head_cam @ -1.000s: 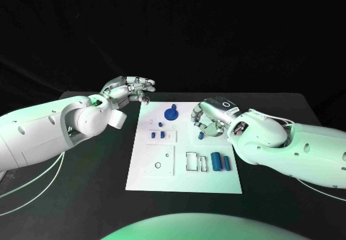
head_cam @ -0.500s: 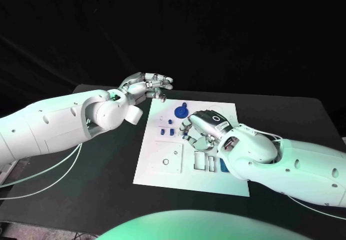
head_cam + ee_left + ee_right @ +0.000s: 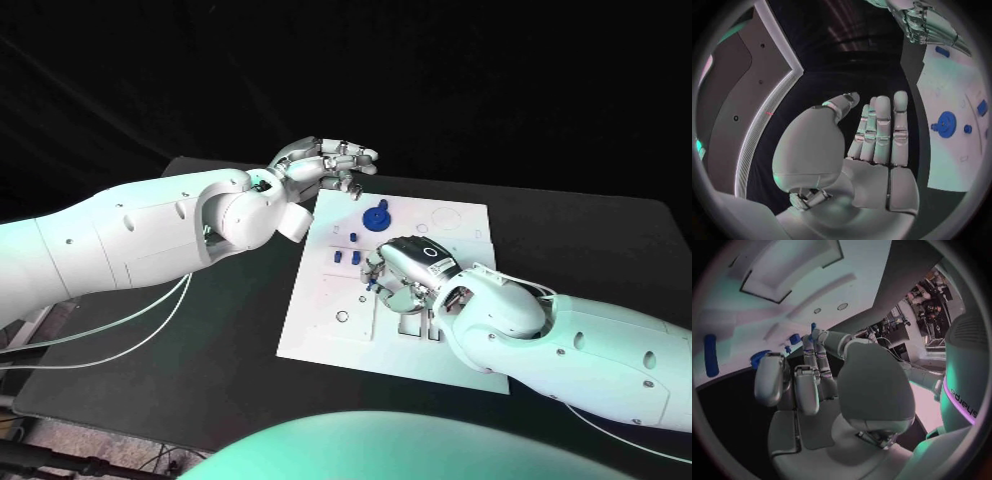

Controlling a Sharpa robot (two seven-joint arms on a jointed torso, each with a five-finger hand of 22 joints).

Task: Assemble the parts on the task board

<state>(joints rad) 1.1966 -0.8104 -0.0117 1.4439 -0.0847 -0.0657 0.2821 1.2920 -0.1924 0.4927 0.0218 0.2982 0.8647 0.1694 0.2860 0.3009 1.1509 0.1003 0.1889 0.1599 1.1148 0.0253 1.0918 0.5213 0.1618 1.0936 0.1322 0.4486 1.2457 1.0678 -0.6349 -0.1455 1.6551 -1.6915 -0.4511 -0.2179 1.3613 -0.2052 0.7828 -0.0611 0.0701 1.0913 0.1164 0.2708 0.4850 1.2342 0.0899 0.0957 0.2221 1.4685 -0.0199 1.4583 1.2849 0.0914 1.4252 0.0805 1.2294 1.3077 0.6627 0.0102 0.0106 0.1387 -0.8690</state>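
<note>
Right hand (image 3: 408,268) low over the middle of the white board (image 3: 325,330), fingertips closed, seemingly gripping a small blue piece, other small blue pieces (image 3: 342,256) just beside; left hand (image 3: 329,163) parked beyond the far edge, fingers straight, empty; blue disc (image 3: 378,218) resting near that edge.

The left hand (image 3: 870,150) rises from the six o'clock rim to the circle's centre, palm facing the camera, its fingers (image 3: 882,127) straight and close together with nothing held. At three o'clock lies the white task board (image 3: 954,95) on the dark tabletop (image 3: 911,60). On it sit blue parts — a round disc (image 3: 946,123) with a small piece (image 3: 967,128) just beside it. At one o'clock the right hand (image 3: 926,22) hangs over the board's far end.
</note>
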